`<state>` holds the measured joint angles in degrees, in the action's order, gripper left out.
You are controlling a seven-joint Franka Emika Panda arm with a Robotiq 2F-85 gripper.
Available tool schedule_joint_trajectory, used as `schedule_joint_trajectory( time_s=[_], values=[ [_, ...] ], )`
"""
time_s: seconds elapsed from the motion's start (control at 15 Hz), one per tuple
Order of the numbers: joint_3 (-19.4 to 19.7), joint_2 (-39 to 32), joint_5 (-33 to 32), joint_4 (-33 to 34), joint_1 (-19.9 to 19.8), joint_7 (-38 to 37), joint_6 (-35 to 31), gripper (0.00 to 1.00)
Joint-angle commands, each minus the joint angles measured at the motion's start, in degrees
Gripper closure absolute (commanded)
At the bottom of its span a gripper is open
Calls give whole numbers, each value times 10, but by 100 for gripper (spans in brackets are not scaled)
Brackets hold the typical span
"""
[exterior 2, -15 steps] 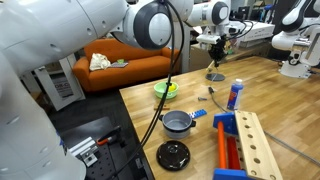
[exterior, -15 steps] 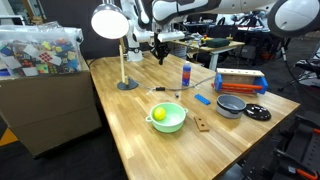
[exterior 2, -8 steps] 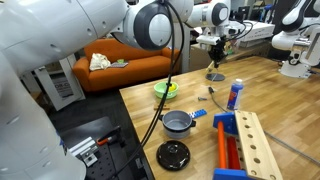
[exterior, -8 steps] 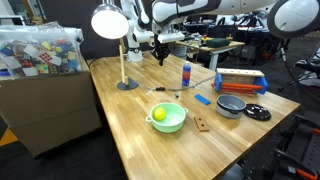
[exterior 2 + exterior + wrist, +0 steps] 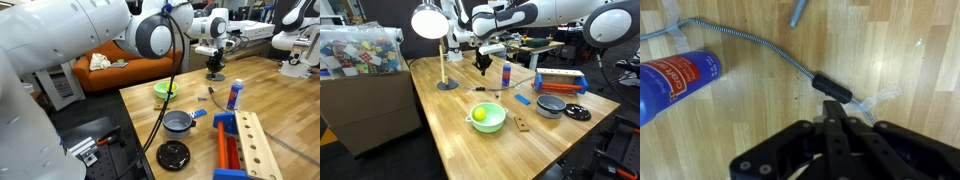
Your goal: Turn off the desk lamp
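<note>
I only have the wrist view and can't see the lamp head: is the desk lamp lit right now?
Observer: It looks lit. In an exterior view the desk lamp shows a bright white disc face.
Operator: Where is it relative to the end effector?
Observer: Its base stands toward the back of the table. The end effector hangs between that base and the blue bottle.
Operator: Anything else nearby?
Observer: A green bowl holding a yellow ball sits nearer the front edge, apart from the end effector.
</note>
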<state>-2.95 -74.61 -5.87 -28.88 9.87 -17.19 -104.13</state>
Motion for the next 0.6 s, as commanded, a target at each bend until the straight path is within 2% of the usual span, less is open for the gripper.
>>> schedule_joint_trajectory(
  time_s=[0.0, 0.27, 0.33, 0.53],
  values=[
    [6, -12, -6, 15, 2, 0, -4, 100],
    [0, -7, 0, 5, 0, 2, -7, 99],
    [16, -41, 16, 69, 7, 7, 21, 99],
    [16, -41, 16, 70, 7, 8, 20, 99]
  ],
)
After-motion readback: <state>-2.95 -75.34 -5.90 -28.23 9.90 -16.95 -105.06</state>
